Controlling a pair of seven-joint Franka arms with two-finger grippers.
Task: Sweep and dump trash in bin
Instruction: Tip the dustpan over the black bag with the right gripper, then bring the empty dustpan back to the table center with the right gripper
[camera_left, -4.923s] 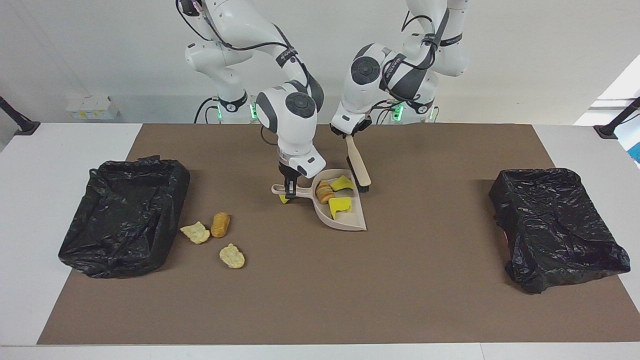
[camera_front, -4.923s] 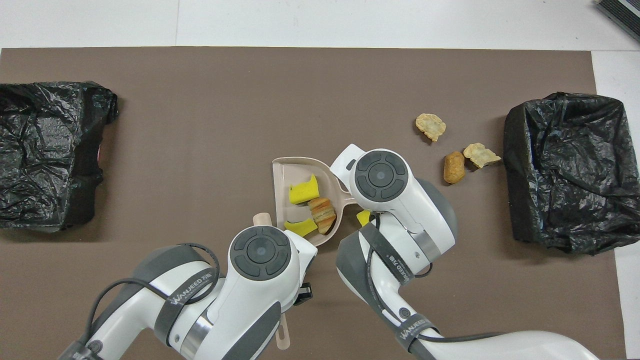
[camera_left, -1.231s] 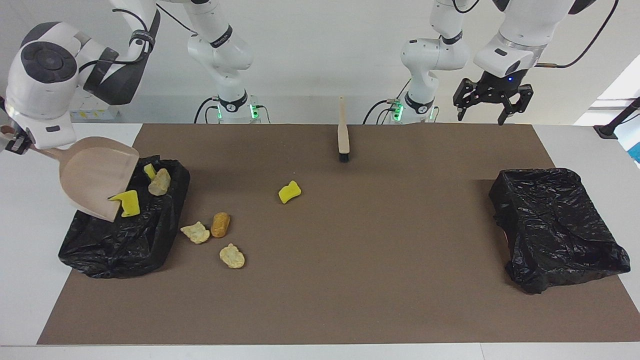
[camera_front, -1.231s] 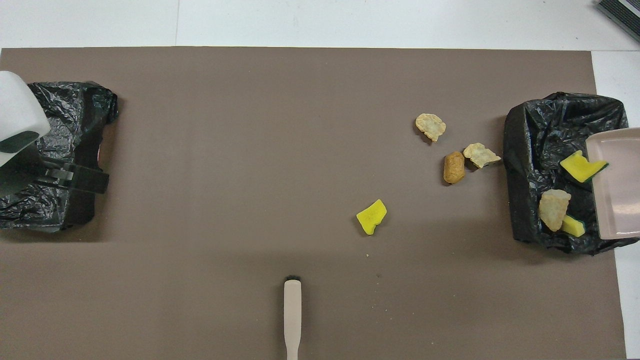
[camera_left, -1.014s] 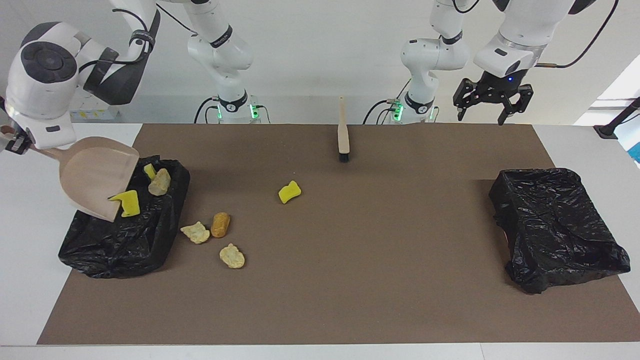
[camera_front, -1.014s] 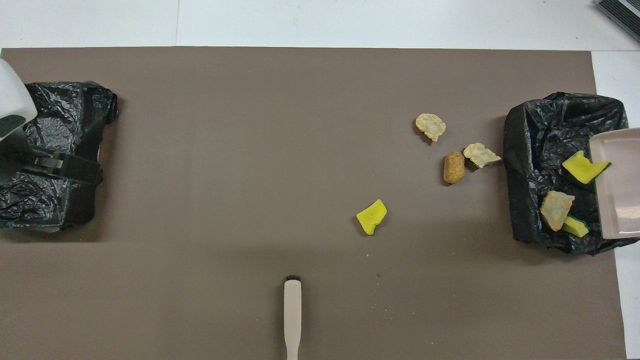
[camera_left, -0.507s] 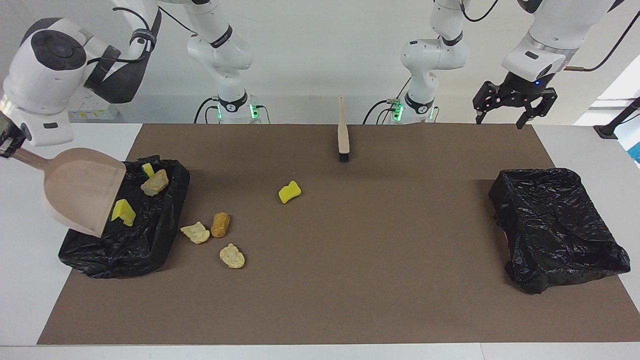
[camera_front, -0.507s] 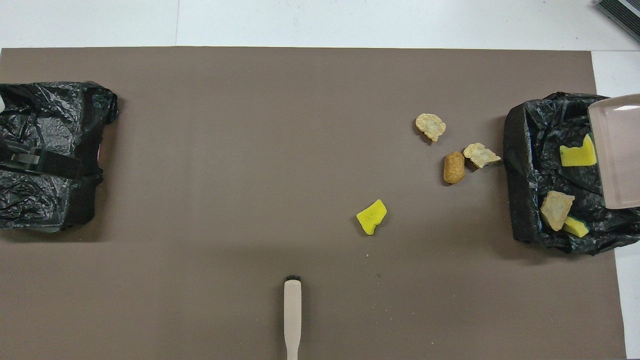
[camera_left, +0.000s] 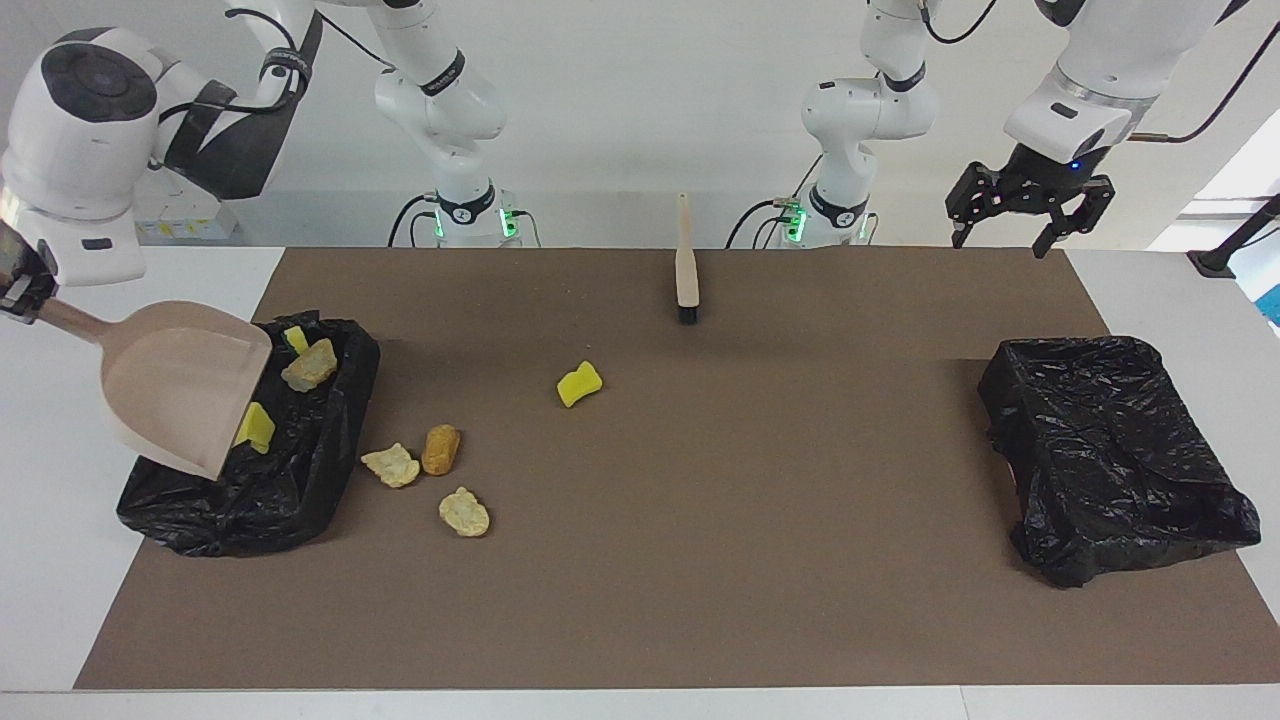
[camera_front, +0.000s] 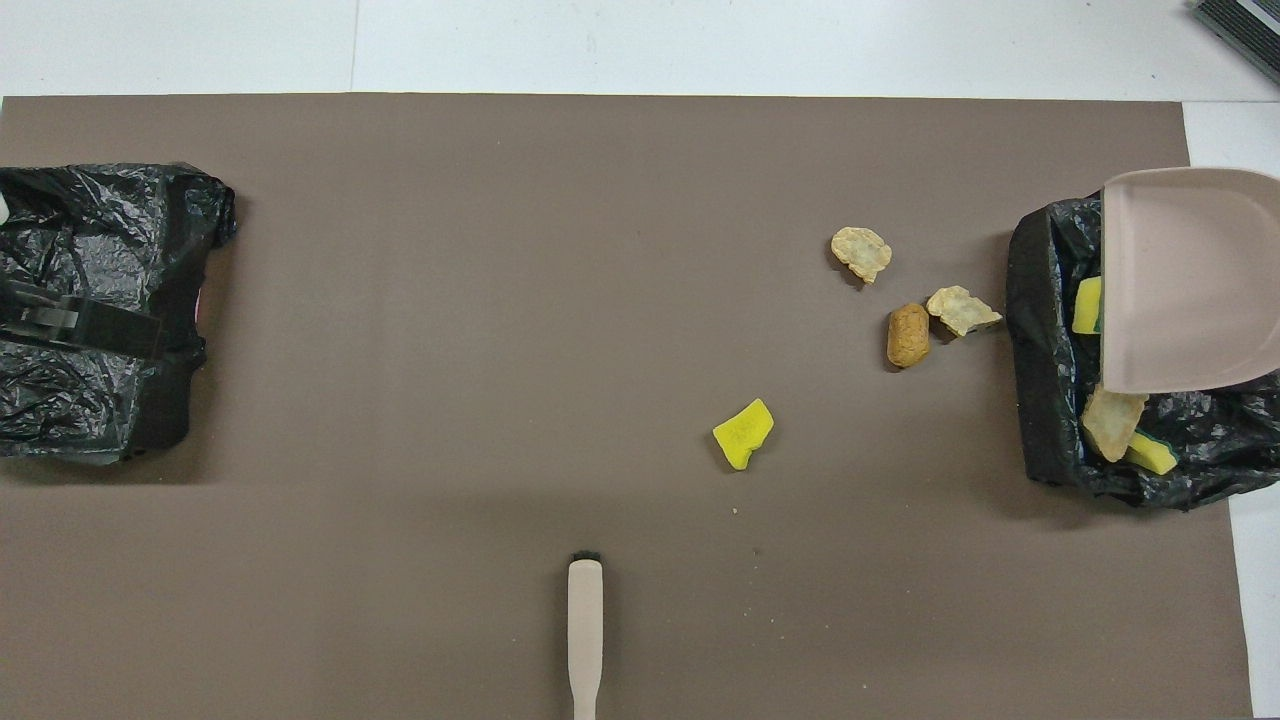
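A brown mat (camera_left: 760, 520) was seen spread flat over the white table (camera_left: 60, 560). Two bins lined with crinkled, glossy black plastic stood on it: one bin (camera_left: 300, 470) at the right arm's end, a second bin (camera_left: 1110, 450) at the left arm's end. A smooth beige plastic dustpan (camera_left: 180, 395) was held tilted over the first bin, its handle pinched by the right gripper (camera_left: 15, 285), its wide mouth pointed down into the liner. The left gripper (camera_left: 1028, 205), fingers spread and nothing between them, was held high over the second bin's end of the table. A slim beige brush (camera_left: 686, 262) with dark bristles was laid on the mat close to the robots, its long axis running away from them, bristles at the end farther from them. Of the trash, three pieces were in the first bin: a pale lumpy chunk (camera_left: 310, 366) and two yellow sponge pieces (camera_left: 256, 428). On the mat beside that bin lay an oblong orange-brown lump (camera_left: 440, 449) and two pale, rough chunks (camera_left: 465, 513). A wedge-shaped yellow sponge (camera_left: 580, 384) was left nearer the mat's middle.
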